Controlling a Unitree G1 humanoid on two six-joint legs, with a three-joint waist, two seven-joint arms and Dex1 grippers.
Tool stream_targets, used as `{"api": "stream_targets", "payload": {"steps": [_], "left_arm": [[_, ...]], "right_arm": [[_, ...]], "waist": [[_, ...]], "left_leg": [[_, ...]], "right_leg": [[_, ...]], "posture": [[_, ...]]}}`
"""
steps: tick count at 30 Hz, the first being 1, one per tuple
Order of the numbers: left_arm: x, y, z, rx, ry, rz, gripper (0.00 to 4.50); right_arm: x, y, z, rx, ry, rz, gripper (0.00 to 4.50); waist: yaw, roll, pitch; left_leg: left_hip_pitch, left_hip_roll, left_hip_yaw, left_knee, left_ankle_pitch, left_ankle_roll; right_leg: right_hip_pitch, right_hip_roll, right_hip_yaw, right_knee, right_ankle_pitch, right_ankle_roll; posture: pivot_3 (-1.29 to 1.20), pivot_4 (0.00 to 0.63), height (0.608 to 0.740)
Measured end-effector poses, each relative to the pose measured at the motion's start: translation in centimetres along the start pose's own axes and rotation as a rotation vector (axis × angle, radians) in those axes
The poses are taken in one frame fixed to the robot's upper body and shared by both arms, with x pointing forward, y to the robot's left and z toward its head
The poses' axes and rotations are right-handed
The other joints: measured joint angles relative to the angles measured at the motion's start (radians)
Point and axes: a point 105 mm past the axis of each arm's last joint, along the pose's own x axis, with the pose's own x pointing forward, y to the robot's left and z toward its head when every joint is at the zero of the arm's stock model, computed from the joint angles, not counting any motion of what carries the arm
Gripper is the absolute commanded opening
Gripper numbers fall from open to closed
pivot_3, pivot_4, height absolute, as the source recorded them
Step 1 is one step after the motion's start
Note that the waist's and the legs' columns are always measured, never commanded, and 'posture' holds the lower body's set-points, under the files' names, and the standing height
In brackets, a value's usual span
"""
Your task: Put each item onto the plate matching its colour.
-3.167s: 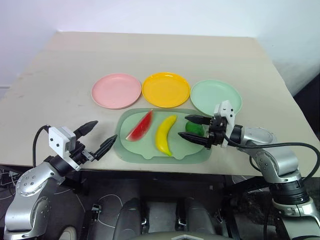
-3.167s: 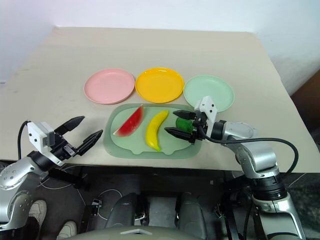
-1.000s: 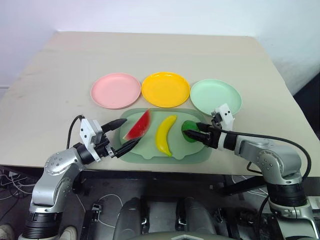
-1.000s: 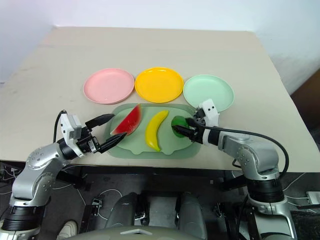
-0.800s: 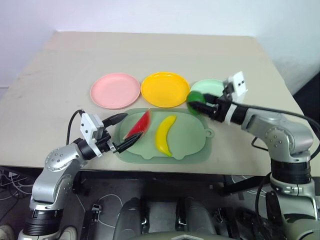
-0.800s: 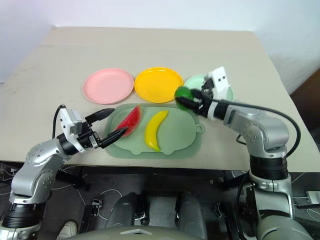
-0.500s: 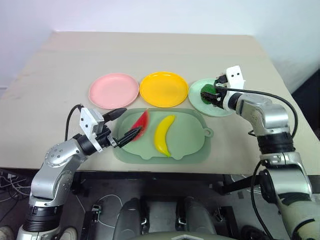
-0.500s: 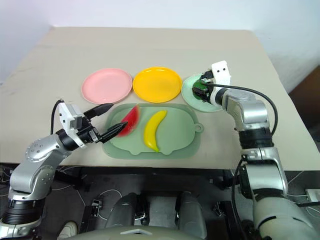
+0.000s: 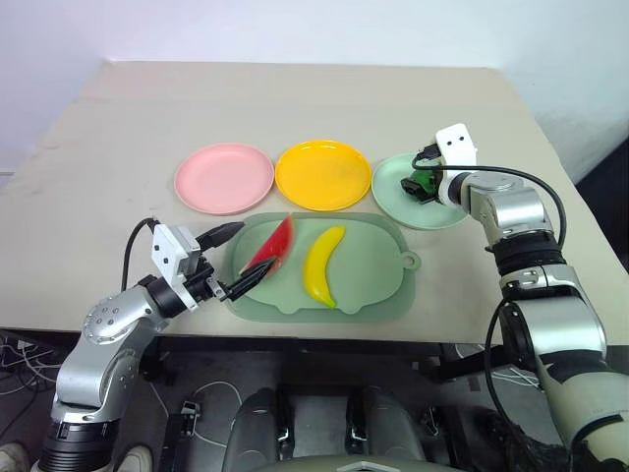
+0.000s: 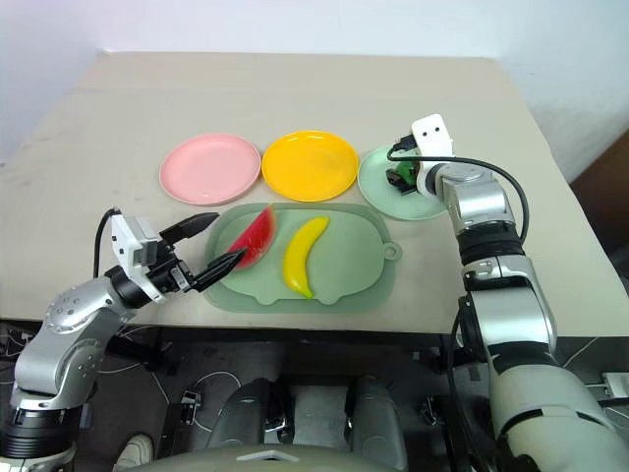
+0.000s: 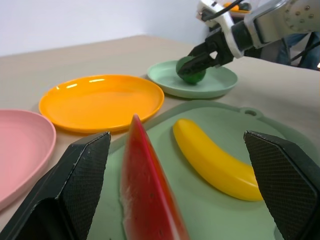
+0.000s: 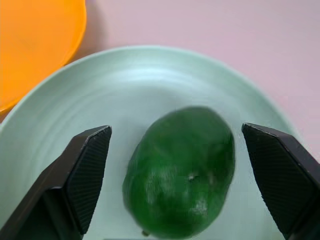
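A beige table [image 9: 324, 108] stands against a pale wall [image 9: 295, 29]. Near its front edge lies a pale green rounded-rectangular tray [image 9: 364, 290] with a small tab on its right side. Below the table's front edge, cables [image 9: 201, 418] trail over the dark floor.

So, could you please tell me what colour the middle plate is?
The middle plate is yellow-orange, clearest in the left eye view.
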Motion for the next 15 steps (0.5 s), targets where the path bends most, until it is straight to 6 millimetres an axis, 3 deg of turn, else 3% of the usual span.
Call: {"api": "stream_targets", "payload": {"steps": [4,8,10,15], "left_arm": [[-0.5,0.5,-0.2,0.003,0.005,0.012,4.50],[-0.8,0.7,-0.5,0.001,0.005,0.009,4.50],[-0.9,0.8,-0.7,-0.001,0.010,0.014,4.50],[-1.0,0.8,-0.7,0.013,0.007,0.016,4.50]], "right_arm": [[-2.3,1.3,1.7,0.036,-0.077,0.081,4.48],[-5.3,5.8,2.8,0.031,-0.179,0.325,4.48],[-6.2,7.7,2.2,0.039,-0.166,0.427,4.48],[-6.9,12.2,-1.2,0.193,0.090,0.612,4.48]], "waist": [[0.000,0.000,0.000],[0.002,0.000,0.000],[0.002,0.000,0.000],[0.002,0.000,0.000]], "left_leg": [[-0.001,0.000,0.000,0.000,0.000,0.000],[-0.001,0.001,0.000,0.000,0.000,0.000],[-0.001,0.001,0.000,0.000,0.000,0.000],[-0.002,0.003,-0.001,0.000,0.000,0.000]], "right_leg": [[-0.001,0.000,0.000,0.000,0.000,0.000],[-0.001,0.000,0.000,0.000,0.000,0.000],[-0.001,0.000,0.000,0.000,0.000,0.000],[-0.002,0.000,0.000,0.000,0.000,-0.001]], "posture": [[0.00,0.150,0.695],[0.00,0.150,0.695],[0.00,0.150,0.695],[0.00,0.150,0.695]]}}
